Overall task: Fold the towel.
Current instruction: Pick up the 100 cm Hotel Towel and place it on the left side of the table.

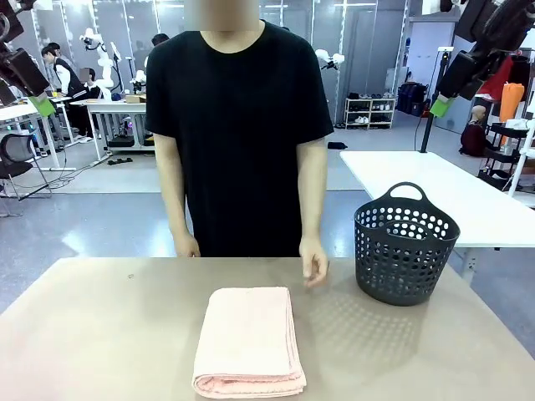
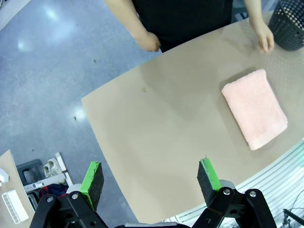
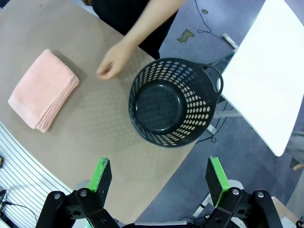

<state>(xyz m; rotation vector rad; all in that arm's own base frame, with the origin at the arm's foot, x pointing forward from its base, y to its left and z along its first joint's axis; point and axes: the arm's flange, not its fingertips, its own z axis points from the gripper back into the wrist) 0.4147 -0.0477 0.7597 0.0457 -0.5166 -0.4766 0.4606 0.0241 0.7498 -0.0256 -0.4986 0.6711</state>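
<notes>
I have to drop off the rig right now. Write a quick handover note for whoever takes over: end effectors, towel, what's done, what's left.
Left end effector: open, holding nothing, high above the table.
Right end effector: open, holding nothing, high above the basket.
Towel: lies folded in a neat stack of layers mid-table, to the left of the basket and apart from it. The basket has nothing in it.
Person's hand: hovers by the far edge between towel and basket.
Done: folding looks complete.
Left: likely nothing beyond a check.
</notes>
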